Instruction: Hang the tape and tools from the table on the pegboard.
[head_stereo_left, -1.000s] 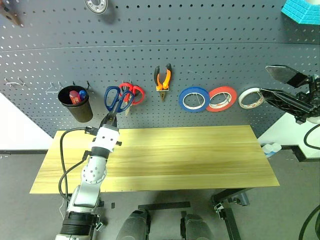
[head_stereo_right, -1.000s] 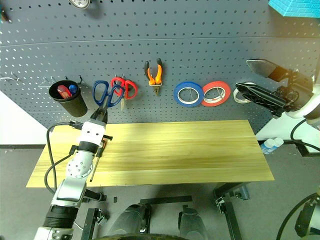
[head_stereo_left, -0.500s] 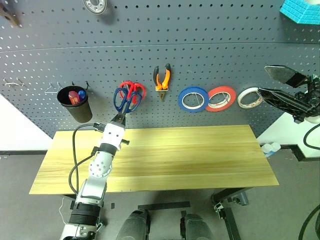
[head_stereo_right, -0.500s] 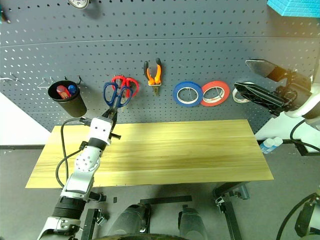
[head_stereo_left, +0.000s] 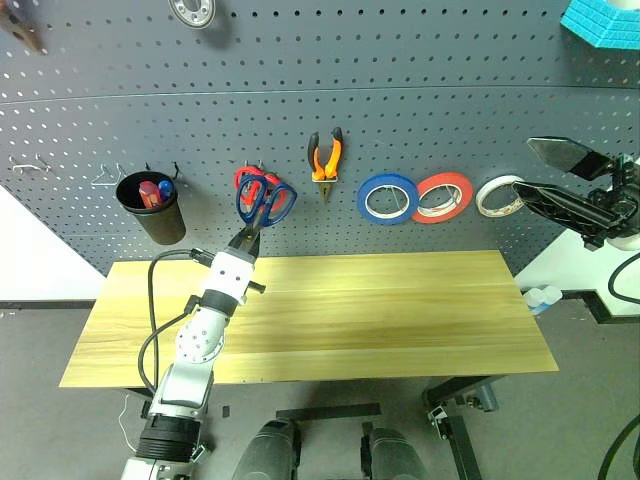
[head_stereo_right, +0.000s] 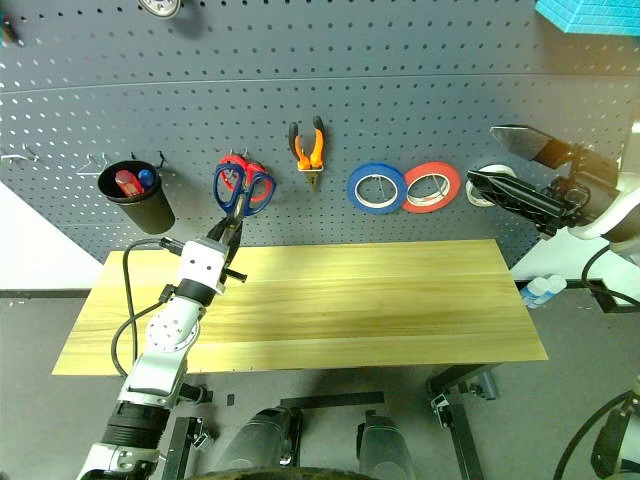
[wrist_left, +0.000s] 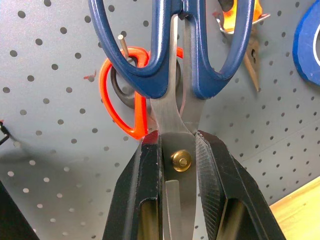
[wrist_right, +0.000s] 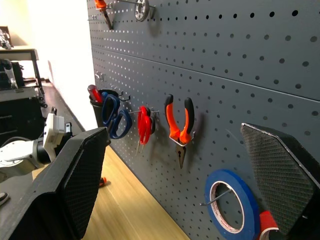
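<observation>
Setting: a light-wood table (head_stereo_left: 400, 320) stands against a dark grey pegboard (head_stereo_left: 430, 130); every place below is given from the pegboard.
Table: its planks in front of the pegboard hold the red-and-black screwdriver, mostly hidden from the head cameras by the left arm.
Left gripper (wrist_left: 181, 150): just in front of the pegboard, pressed together on the blades of the blue-handled scissors (head_stereo_left: 266, 203) at the pivot screw, handles raised toward the panel.
Scissors: their handle loops overlap the red-handled scissors (head_stereo_left: 249, 180) already on a hook (wrist_left: 121, 42); whether a blue loop is over the hook yet, I cannot tell.
Handling: the scissors are stiff steel, light, with smooth blades that may slip or swivel in a pinch; holding at the pivot looks sound, since it leaves the loops free for the hook.
Right gripper (wrist_right: 185, 175): spread wide, holding nothing, hovering close before the pegboard's right part.
On the pegboard: orange-and-black pliers (head_stereo_left: 325, 160), a blue roll (head_stereo_left: 388, 198), a red roll (head_stereo_left: 444, 197) and the whitish tape (head_stereo_left: 500, 196) hang in a row; a black cup (head_stereo_left: 152, 208) hangs further left.
</observation>
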